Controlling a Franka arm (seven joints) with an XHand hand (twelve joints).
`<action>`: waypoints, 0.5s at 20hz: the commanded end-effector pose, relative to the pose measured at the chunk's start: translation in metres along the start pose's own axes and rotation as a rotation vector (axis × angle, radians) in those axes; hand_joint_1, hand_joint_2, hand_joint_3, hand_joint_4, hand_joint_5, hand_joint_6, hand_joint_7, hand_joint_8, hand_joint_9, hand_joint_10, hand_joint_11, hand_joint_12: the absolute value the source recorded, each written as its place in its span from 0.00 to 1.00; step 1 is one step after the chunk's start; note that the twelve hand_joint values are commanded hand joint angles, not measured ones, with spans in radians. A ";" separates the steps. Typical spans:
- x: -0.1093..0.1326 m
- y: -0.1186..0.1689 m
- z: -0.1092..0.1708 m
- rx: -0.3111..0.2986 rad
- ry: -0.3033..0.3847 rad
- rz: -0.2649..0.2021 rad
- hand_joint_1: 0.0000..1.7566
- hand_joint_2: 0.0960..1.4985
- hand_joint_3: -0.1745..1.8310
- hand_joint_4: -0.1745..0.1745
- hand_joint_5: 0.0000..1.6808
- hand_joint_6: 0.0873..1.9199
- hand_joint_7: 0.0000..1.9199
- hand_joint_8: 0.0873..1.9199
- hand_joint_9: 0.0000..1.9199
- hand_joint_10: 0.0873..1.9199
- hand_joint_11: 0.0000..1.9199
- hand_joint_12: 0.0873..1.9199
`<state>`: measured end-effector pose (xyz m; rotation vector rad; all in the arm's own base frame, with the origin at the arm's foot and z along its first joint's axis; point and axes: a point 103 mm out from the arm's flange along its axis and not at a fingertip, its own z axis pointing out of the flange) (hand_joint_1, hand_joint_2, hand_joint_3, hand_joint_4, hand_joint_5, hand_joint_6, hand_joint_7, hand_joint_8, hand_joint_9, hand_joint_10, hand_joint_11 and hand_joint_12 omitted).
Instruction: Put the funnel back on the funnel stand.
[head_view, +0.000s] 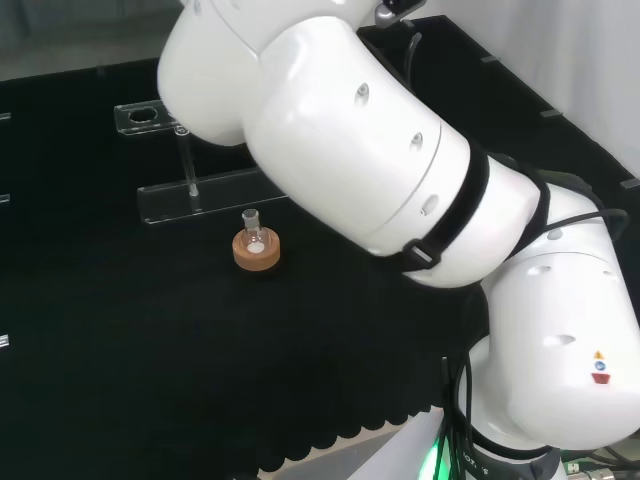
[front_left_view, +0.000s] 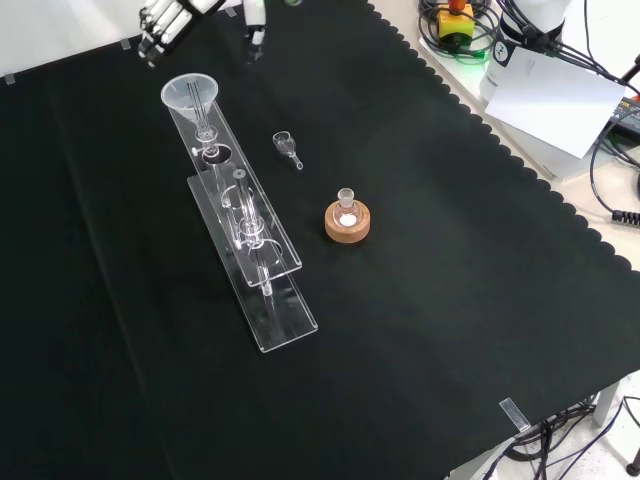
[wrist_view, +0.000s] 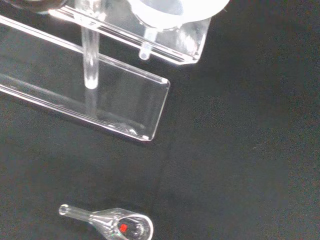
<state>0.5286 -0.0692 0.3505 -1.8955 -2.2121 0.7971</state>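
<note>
- One funnel, clear with a wide cone, sits upright in the funnel stand, its stem down through the hole at the stand's end nearest the cloth's far edge in the front view; I cannot see anything inside the cone.
- One long clear stand of two tiers carries it: an upper shelf with holes on clear posts over a flat base plate; it runs aslant across the cloth, well in from every edge, and a further clear piece seems to hang in a hole midway along the shelf, though I cannot tell what it is.
- One small clear glass piece with a cup end and a thin stem lies on its side on the black cloth, just beside the stand; in the wrist view it shows a red spot inside the cup.
- One small round flask stands upright in a cork ring near the cloth's middle, apart from the stand; a white patch shows at its bottom; in the head view it stands near the base plate.
- One hand hangs at the cloth's far edge in the front view, above and beyond the funnel, touching nothing; its fingers look straight and spread, the thumb held apart.
</note>
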 end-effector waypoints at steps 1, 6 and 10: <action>0.014 -0.047 -0.006 -0.094 0.039 0.000 0.36 0.41 0.28 0.46 0.00 0.00 0.00 0.00 0.00 0.37 0.06 0.76; 0.021 -0.069 -0.001 -0.101 0.047 0.016 0.36 0.41 0.28 0.45 0.01 0.00 0.01 0.00 0.00 0.39 0.06 0.76; 0.025 -0.084 0.005 -0.101 0.057 0.031 0.36 0.41 0.28 0.45 0.01 0.00 0.02 0.00 0.01 0.40 0.07 0.76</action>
